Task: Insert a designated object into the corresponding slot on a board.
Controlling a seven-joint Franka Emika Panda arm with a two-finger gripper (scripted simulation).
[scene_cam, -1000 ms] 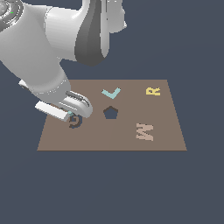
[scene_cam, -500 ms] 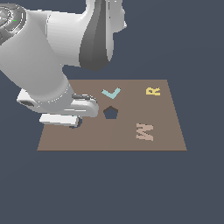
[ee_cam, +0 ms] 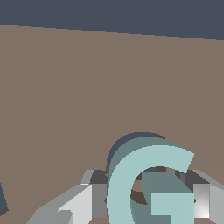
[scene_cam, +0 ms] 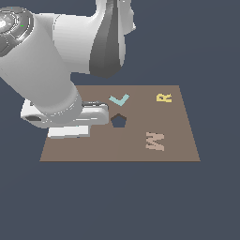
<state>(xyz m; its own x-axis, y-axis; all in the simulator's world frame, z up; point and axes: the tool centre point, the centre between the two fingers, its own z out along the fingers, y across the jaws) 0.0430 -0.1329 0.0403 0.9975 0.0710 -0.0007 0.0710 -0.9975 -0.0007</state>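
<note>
In the wrist view the light-teal G (ee_cam: 131, 183) sits between my gripper's (ee_cam: 144, 203) two grey fingers (ee_cam: 78, 202), which are shut on it, low over the brown board (ee_cam: 65, 87). A dark curved band (ee_cam: 127, 141) shows right behind the G's upper edge; I cannot tell whether it is the G-shaped slot or a shadow. In the exterior view the arm's hand (scene_cam: 70, 123) lies low over the part of the board (scene_cam: 178, 150) toward the exterior view's left. It hides the fingers, the G and the slot.
On the board are a teal checkmark piece (scene_cam: 119, 99), a dark pentagon recess (scene_cam: 119, 121), a yellow R (scene_cam: 163, 97) and a tan W (scene_cam: 155, 140). The big white arm fills the upper part of the exterior view's left.
One second ago the dark G slot showed beside the fingers. The hand has since come down over it and now hides it.
</note>
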